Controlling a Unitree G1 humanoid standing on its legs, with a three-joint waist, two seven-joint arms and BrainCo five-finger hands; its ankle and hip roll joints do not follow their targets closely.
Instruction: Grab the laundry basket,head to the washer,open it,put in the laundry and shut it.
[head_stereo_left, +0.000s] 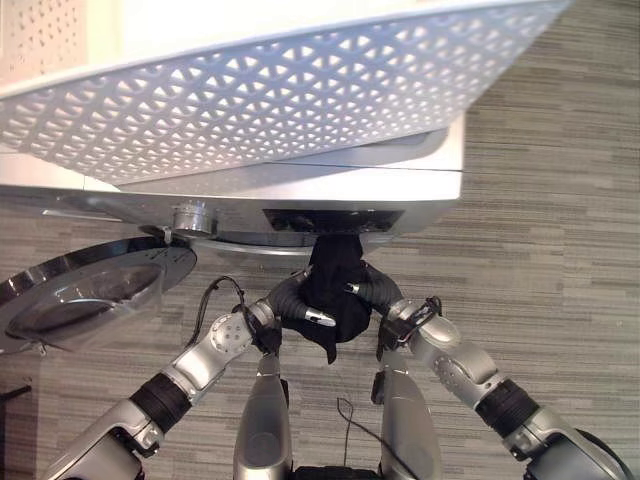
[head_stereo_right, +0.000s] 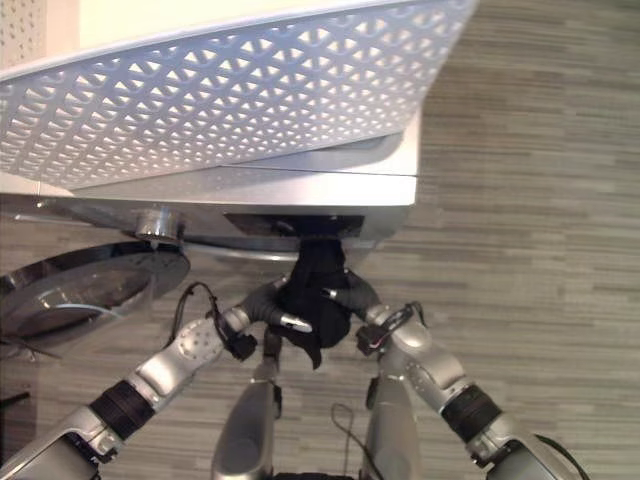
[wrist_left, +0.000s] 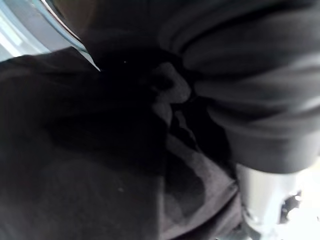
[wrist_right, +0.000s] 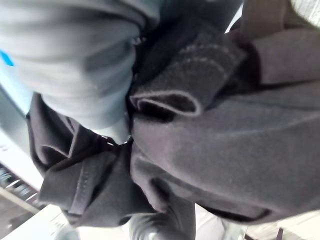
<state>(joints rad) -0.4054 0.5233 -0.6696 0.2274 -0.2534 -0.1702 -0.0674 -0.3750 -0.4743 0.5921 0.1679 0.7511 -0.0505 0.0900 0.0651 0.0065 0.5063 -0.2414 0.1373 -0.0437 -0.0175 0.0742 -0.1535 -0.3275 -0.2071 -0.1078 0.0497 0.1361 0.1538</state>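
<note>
A white perforated laundry basket (head_stereo_left: 250, 100) rests tilted on top of the white washer (head_stereo_left: 420, 180). The washer's round glass door (head_stereo_left: 90, 290) hangs open to the left. A black garment (head_stereo_left: 335, 290) hangs at the lower edge of the washer's opening (head_stereo_left: 330, 218), its top reaching into the dark gap. My left hand (head_stereo_left: 288, 302) and right hand (head_stereo_left: 380, 290) press in from either side, the right hand's fingers curled on the cloth. Up close, the black garment (wrist_left: 100, 165) lies bunched against the left hand. Folds of the black garment (wrist_right: 225, 140) wrap the right hand.
Grey striped floor (head_stereo_left: 560, 200) stretches to the right of the washer. The open door takes up the space at the lower left. A silver control dial (head_stereo_left: 190, 217) sits beside the opening.
</note>
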